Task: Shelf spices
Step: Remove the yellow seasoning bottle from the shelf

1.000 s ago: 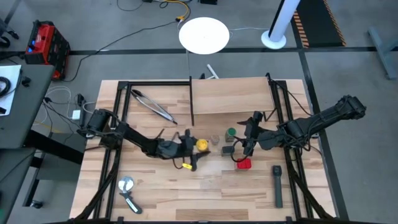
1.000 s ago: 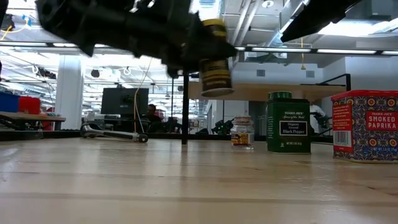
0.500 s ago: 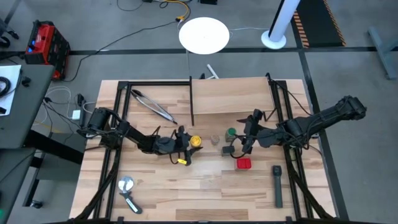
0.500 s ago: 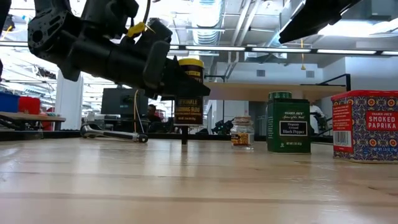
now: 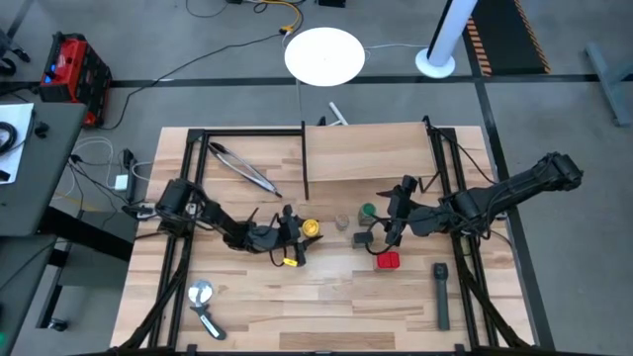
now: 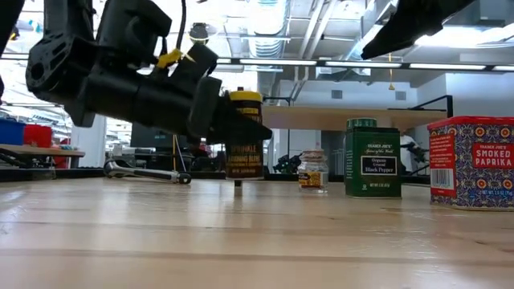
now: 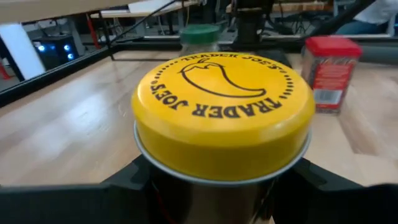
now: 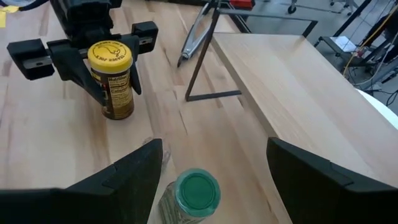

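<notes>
Shelf (image 5: pixel 371 150) stands at the surface's (image 5: pixel 326 307) far side. Left tool (image 5: pixel 300 234) grips the upright yellow jar (image 5: pixel 311 228) mid-surface, its base just above the wood. Right tool (image 5: pixel 381 233), fingers spread and empty, hovers above the green-lidded jar (image 5: pixel 368 211), beside the red tin (image 5: pixel 388 260).

Metal tongs (image 5: pixel 243 168) lie slantwise on the slatted table (image 5: pixel 326 307) near its far left corner, a silver-headed tool with a black and white handle (image 5: pixel 205 307) lies near the front left, and a long black bar-shaped tool (image 5: pixel 441 295) lies near the front right edge. On the grey floor beyond the table sit a round white disc (image 5: pixel 325 54) and a white post on a round base (image 5: pixel 445 40), with a red case (image 5: pixel 69 63) off to the left beside a grey side table (image 5: pixel 35 168). Looking level across the tabletop, the tongs (image 6: pixel 148 172) lie far back on the left, before a bright hall with strip lights and, well behind, a seated person (image 6: pixel 195 149).
</notes>
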Controlling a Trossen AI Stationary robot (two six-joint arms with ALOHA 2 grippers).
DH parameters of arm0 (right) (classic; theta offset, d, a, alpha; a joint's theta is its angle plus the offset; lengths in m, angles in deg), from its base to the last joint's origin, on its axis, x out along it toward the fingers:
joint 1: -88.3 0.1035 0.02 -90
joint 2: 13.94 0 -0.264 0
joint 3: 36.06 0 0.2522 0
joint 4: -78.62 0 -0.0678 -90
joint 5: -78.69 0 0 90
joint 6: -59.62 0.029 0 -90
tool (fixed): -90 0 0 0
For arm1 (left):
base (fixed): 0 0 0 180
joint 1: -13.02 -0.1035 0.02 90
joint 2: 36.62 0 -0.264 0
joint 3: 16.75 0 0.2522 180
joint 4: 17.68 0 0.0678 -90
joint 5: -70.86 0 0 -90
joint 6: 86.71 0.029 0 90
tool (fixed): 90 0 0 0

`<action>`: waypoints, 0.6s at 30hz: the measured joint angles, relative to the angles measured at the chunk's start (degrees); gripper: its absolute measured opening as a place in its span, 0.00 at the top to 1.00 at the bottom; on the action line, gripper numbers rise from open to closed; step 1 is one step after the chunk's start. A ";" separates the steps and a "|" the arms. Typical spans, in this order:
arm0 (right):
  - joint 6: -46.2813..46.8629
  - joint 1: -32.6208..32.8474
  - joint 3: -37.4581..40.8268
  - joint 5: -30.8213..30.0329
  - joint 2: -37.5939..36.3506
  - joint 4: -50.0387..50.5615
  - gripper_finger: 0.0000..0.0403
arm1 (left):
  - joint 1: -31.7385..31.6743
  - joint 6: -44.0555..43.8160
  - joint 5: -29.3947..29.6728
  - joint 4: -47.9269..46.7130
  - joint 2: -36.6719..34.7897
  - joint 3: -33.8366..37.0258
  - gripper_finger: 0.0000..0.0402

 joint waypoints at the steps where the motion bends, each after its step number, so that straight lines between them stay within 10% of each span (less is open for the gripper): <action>1: 0.00 0.00 0.27 0.00 0.00 -0.05 0.28 | -0.04 -0.06 0.07 0.16 0.38 -0.02 0.54; 18: 0.15 -0.92 0.91 0.00 0.00 -0.37 0.28 | -0.52 -0.54 -1.27 -5.30 0.34 -0.13 0.53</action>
